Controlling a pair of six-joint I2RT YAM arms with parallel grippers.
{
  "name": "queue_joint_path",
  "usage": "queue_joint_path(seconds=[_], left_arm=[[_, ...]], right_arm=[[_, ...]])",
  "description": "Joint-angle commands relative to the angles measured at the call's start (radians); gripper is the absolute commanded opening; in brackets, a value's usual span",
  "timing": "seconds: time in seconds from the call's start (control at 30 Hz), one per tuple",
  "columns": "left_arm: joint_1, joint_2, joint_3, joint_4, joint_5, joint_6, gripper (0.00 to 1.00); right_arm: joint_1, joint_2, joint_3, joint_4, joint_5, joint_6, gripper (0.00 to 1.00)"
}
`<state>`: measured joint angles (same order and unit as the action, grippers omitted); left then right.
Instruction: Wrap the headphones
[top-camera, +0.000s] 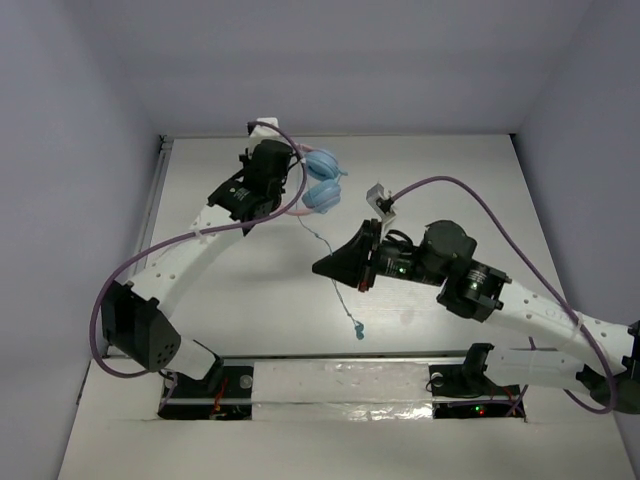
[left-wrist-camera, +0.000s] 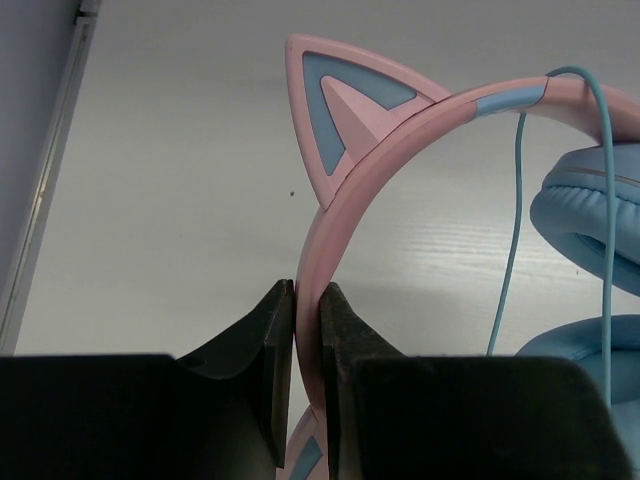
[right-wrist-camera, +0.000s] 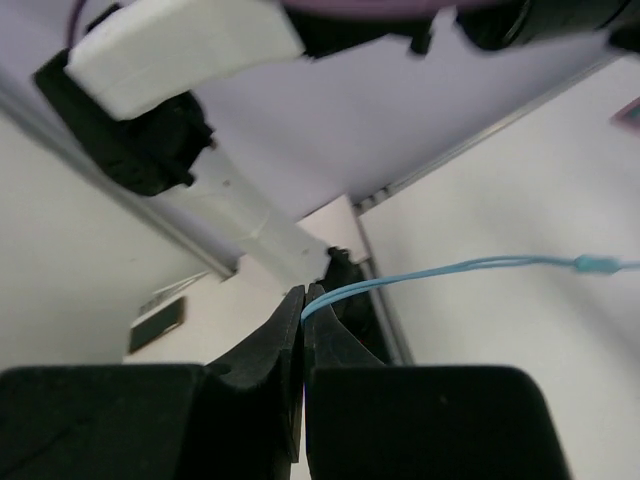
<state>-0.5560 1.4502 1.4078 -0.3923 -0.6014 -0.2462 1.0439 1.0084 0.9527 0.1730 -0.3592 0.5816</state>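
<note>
Two grippers are both clenched. Nearer to the bases, the right gripper (right-wrist-camera: 303, 300) pinches the thin blue cord (right-wrist-camera: 450, 268) above the middle of the table (top-camera: 450, 180). Farther away, the left gripper (left-wrist-camera: 307, 300) grips the pink headband (left-wrist-camera: 400, 130) of the headphones (top-camera: 322, 182), at the table's far part

I see pink cat-ear headphones with round light blue cups (top-camera: 321, 196) held up far-centre; their thin light blue cord (right-wrist-camera: 450, 268) runs toward the near side.

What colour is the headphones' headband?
The headband is pink with light blue patches; clearest in the left wrist view.
</note>
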Motion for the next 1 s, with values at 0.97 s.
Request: queue_joint_path(seconds=[0.97], left_arm=[[-0.234,-0.246,-0.331,-0.069,0.117,0.082,0.00]], right_arm=[[-0.228,0.265,0.468,-0.601,0.649,-0.514,0.00]])
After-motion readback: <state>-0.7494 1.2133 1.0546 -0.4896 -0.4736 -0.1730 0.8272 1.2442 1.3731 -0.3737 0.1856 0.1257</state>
